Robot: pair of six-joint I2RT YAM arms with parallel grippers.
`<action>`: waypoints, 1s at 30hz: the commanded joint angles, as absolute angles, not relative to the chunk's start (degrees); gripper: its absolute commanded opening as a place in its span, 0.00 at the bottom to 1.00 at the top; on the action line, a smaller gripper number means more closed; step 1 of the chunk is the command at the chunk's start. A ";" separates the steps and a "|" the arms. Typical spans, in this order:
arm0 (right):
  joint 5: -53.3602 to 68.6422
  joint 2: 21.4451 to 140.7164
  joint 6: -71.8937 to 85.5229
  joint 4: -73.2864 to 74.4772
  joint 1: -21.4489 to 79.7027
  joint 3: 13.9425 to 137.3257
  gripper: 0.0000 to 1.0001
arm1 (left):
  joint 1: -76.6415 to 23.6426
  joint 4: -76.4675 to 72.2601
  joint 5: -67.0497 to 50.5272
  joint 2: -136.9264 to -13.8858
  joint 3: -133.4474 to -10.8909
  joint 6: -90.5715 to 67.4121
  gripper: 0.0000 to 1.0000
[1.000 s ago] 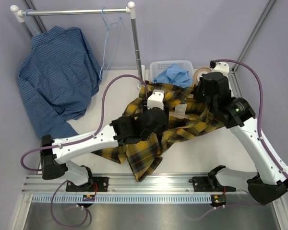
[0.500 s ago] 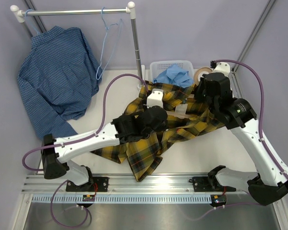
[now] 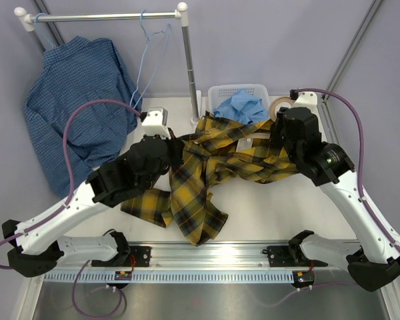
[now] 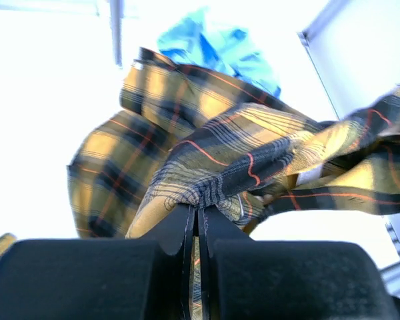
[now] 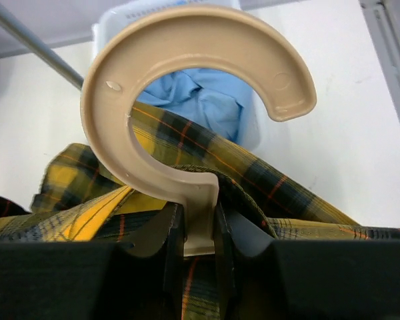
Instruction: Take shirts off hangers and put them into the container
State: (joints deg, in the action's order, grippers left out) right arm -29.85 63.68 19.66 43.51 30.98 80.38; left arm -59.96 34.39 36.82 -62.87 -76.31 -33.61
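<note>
The yellow-and-black plaid shirt (image 3: 207, 170) is held up above the table between my grippers, still on the tan hanger (image 5: 187, 87). My left gripper (image 3: 178, 145) is shut on a fold of this shirt (image 4: 207, 160), and the cloth bunches at the fingertips in the left wrist view. My right gripper (image 5: 199, 227) is shut on the stem below the tan hanger's hook (image 3: 278, 105), just in front of the container (image 3: 221, 89). A light blue shirt (image 3: 243, 105) lies inside that white basket. The dark blue checked shirt (image 3: 80, 113) hangs from the rack at the left.
A white-and-metal rack rail (image 3: 107, 16) spans the back left, and its post (image 3: 190, 67) stands next to the basket. A thin light-blue wire hanger (image 3: 147, 63) hangs bare on the rail. A grey frame bar (image 3: 357, 47) runs along the right side.
My left gripper has shut on the plaid cloth and drawn back to the left, stretching the shirt that way. The right gripper keeps its hold on the hanger, nearly in place.
</note>
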 commanded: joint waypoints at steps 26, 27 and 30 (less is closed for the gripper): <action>26.54 58.19 0.62 46.59 30.23 92.82 0.00 | -51.24 25.58 23.29 -63.29 -79.89 -17.78 0.00; 27.50 57.75 0.70 45.71 30.23 92.03 0.00 | -51.15 25.49 22.94 -63.28 -80.59 -16.97 0.00; 39.25 57.74 2.02 41.40 30.23 91.31 0.00 | -51.24 24.96 16.71 -65.73 -81.21 -15.91 0.00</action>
